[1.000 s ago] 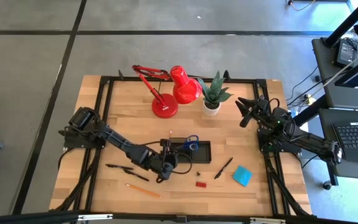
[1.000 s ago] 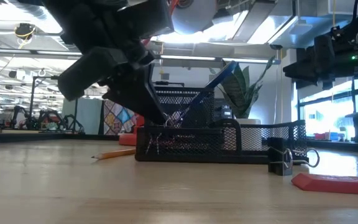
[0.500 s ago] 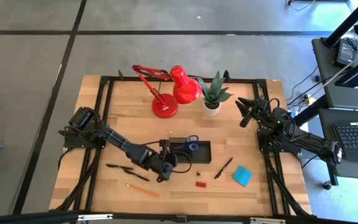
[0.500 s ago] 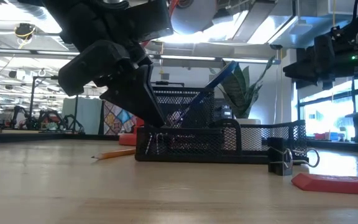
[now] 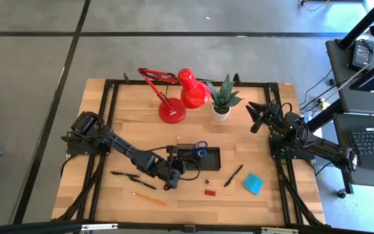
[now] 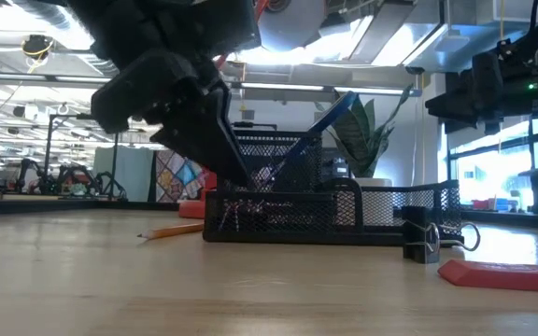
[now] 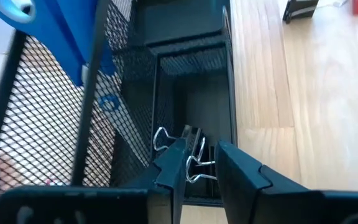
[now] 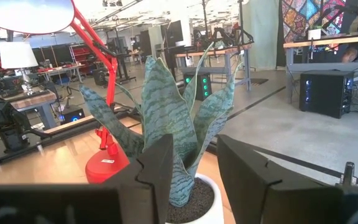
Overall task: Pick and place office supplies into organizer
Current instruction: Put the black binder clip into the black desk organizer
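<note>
The black mesh organizer (image 5: 203, 158) stands at the table's middle, with the blue-handled scissors (image 5: 200, 147) upright in it. My left gripper (image 5: 176, 168) points down into its left end, fingers a little apart (image 7: 201, 168). A black clip with silver wire handles (image 7: 191, 163) lies in that compartment, between and below the fingertips. My right gripper (image 5: 260, 117) waits open at the far right, facing the plant. Black pens (image 5: 127, 176), a pencil (image 5: 151, 199), a red eraser (image 5: 210, 192), a second clip (image 5: 208, 181), another pen (image 5: 234, 175) and the blue note pad (image 5: 252, 183) lie on the table. My left gripper stands over the clip's wire handles (image 7: 194, 171), slanting down from the table's left. The handles show in the gap between the fingertips. I cannot tell whether a finger touches them. The clip rests on the compartment's floor.
The red lamp (image 5: 180, 91) and the potted plant (image 5: 223, 99) stand behind the organizer. The organizer's tall mesh cup (image 6: 278, 159) and the leaning scissors (image 6: 320, 131) rise close beside my left gripper. Bare wood lies along the table's near edge.
My left gripper has kept its height above the organizer's left end, its fingertips staying over the same compartment.
</note>
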You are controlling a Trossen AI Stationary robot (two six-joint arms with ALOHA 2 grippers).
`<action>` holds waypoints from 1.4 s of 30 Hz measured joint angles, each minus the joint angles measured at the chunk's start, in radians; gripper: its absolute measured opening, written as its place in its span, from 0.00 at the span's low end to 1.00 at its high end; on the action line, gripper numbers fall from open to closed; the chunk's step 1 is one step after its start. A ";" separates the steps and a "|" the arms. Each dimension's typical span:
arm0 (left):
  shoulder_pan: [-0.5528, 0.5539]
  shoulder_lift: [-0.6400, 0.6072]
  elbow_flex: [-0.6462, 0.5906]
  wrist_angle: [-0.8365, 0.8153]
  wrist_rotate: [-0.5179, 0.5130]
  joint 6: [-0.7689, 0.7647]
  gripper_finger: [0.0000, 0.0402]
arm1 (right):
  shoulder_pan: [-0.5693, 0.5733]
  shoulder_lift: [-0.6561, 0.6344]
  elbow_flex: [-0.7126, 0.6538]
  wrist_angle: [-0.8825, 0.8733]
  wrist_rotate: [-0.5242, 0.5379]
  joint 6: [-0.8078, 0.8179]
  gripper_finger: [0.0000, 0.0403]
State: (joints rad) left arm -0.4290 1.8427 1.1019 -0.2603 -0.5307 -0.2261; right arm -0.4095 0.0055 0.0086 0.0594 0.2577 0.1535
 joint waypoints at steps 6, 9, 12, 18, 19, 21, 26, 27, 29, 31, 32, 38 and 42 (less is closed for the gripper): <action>-0.001 -0.027 0.000 0.035 0.003 0.024 0.22 | 0.000 0.000 0.000 0.000 0.000 0.000 0.32; -0.001 -0.027 0.000 0.107 0.028 0.106 0.23 | 0.000 0.000 0.000 0.000 0.000 0.000 0.32; 0.007 -0.027 0.000 0.166 0.070 0.172 0.24 | 0.000 0.000 0.000 0.000 0.000 0.000 0.32; 0.048 -0.027 0.000 0.344 0.244 0.277 0.25 | 0.000 0.000 0.000 0.000 0.000 0.002 0.32; 0.053 -0.027 0.000 0.372 0.278 0.300 0.25 | 0.000 0.000 0.000 0.000 0.000 0.002 0.32; 0.065 -0.027 0.000 0.407 0.332 0.345 0.25 | 0.000 0.000 0.000 0.000 0.000 0.002 0.32; 0.095 -0.017 0.000 0.472 0.400 0.445 0.27 | 0.000 0.000 0.000 0.000 0.000 0.003 0.32; 0.100 -0.009 0.000 0.484 0.403 0.462 0.28 | 0.000 0.000 0.000 0.000 0.000 0.003 0.32; 0.107 0.012 0.000 0.535 0.426 0.490 0.31 | 0.000 0.000 0.000 0.000 0.000 0.003 0.32; 0.114 0.026 0.000 0.563 0.456 0.493 0.34 | 0.000 0.001 0.000 0.000 -0.002 0.003 0.32; 0.117 0.034 0.000 0.583 0.467 0.492 0.35 | 0.000 0.001 0.000 0.000 -0.007 0.003 0.32; 0.131 0.087 0.000 0.671 0.558 0.494 0.42 | 0.001 0.001 0.000 -0.003 -0.025 0.003 0.32; 0.127 0.126 0.009 0.722 0.559 0.493 0.42 | 0.001 0.001 0.000 -0.003 -0.026 0.006 0.32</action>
State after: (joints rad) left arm -0.3020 1.9683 1.1111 0.4614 0.0287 0.2665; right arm -0.4088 0.0067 0.0087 0.0560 0.2314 0.1597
